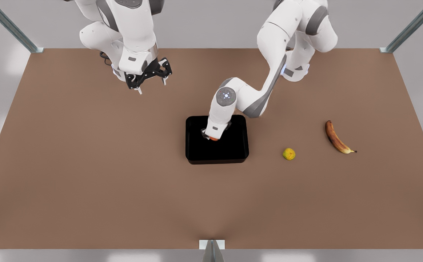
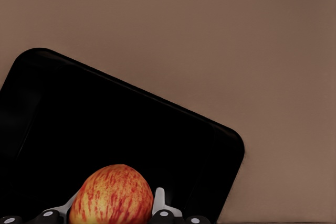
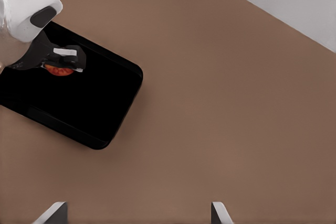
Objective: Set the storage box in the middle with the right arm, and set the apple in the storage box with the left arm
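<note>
Apple (image 2: 112, 195): firm, smooth; left gripper (image 2: 113, 211) clamps its sides inside storage box (image 1: 196, 149), mid-worktop.
Right gripper (image 1: 149, 77): spread, empty, waiting near worktop's far edge.

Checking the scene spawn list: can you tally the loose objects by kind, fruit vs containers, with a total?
Fruit: 3 – round red apple with yellow streaks held between the left gripper fingers over the bin, small round yellow-green fruit, long brown-spotted banana.
Containers: 1 – shallow glossy black rectangular storage box.
Total: 4.
The right gripper waits open, raised above the table's far side.
</note>
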Tool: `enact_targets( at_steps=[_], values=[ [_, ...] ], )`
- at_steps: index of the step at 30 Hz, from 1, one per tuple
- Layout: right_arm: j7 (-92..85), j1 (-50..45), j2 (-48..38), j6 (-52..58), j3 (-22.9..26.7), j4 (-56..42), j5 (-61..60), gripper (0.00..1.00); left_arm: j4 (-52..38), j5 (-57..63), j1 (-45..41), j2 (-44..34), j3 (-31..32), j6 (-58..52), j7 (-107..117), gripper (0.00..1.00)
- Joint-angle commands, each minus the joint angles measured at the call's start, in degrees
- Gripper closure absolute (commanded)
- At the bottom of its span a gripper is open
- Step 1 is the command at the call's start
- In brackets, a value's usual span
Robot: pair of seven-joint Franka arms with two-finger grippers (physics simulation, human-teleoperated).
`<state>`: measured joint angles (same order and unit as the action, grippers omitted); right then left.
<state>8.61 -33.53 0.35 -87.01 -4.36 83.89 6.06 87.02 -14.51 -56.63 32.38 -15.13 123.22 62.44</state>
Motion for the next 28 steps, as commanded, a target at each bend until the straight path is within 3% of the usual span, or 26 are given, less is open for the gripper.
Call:
enact_targets(
  at_steps=[1, 7, 10, 14, 20, 28],
  values=[
    [0.0, 17.3, 0.0, 0.0, 0.0, 0.0, 0.0, 0.0, 0.0, -3.6, -0.5, 0.2, -0.1, 0.3, 0.1, 0.0],
    [0.0, 17.4, 0.2, -0.1, 0.0, -0.3, 0.0, 0.0, 0.5, -2.7, 1.9, -0.8, 0.1, 1.2, 0.7, 0.0],
    [0.1, 17.4, 0.3, -0.2, 0.1, -0.3, -1.0, 0.0, 0.7, -2.6, 8.9, -6.4, 0.0, -7.1, -5.5, 0.0],
    [0.1, 17.4, 0.5, -0.2, 0.1, -0.3, -1.1, 0.0, 1.0, 3.1, 26.7, -15.8, 0.0, -22.2, -28.9, 0.0],
    [0.2, 17.4, 0.5, -0.2, 0.1, -0.3, -1.1, 0.0, 1.6, 11.5, 44.1, -23.1, 3.5, -31.6, -53.8, 0.0],
    [0.4, 17.4, 0.6, -0.2, 0.1, -0.3, -1.1, 0.0, -3.5, 14.7, 50.7, -23.9, 7.7, -38.8, -58.0, 0.0]
  ],
)
